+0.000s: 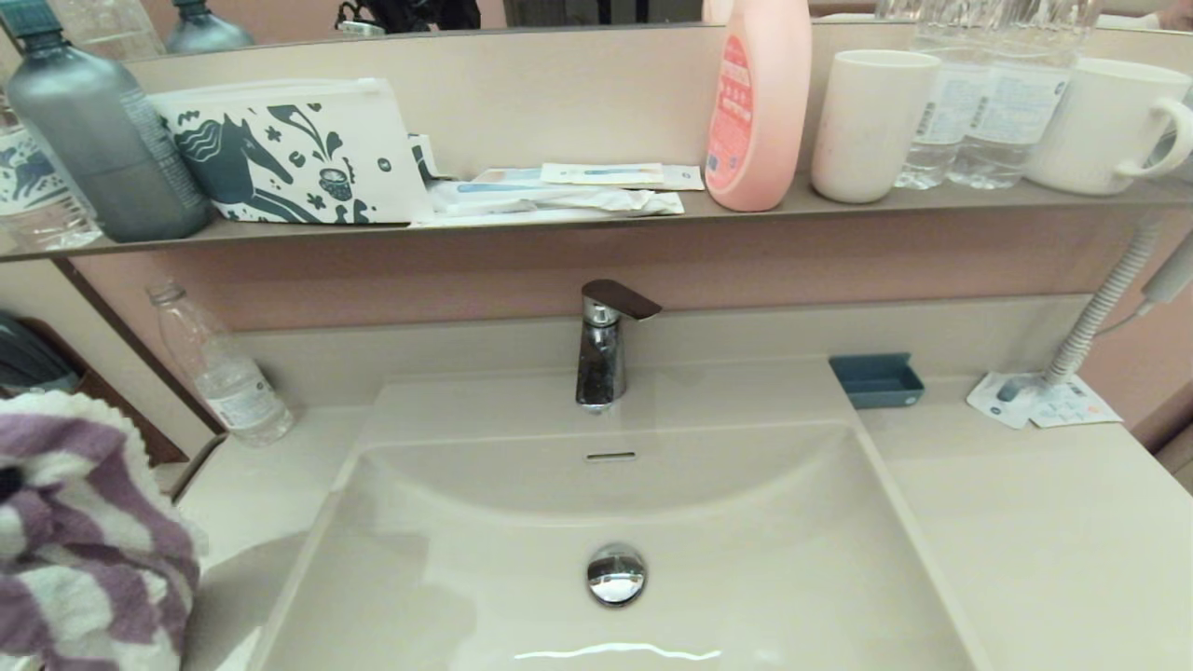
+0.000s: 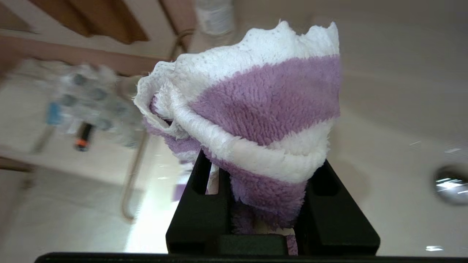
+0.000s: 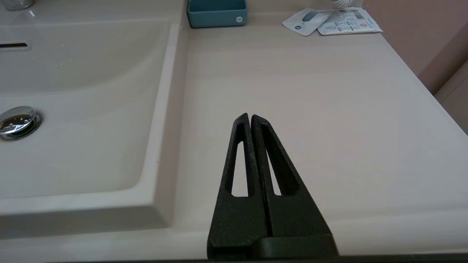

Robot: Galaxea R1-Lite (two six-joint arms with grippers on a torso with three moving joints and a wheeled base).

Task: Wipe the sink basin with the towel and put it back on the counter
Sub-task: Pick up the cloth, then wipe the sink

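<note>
The towel point(image 2: 256, 109) is bunched and clamped between left gripper point(image 2: 261, 171) fingers.

Open sink basin point(image 1: 746, 559) (faucet point(image 1: 604, 349) at back), bare right counter point(image 1: 1044, 531)

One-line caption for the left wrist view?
Left gripper shut on the bunched purple-and-white striped towel, held above the beige sink basin.
</note>
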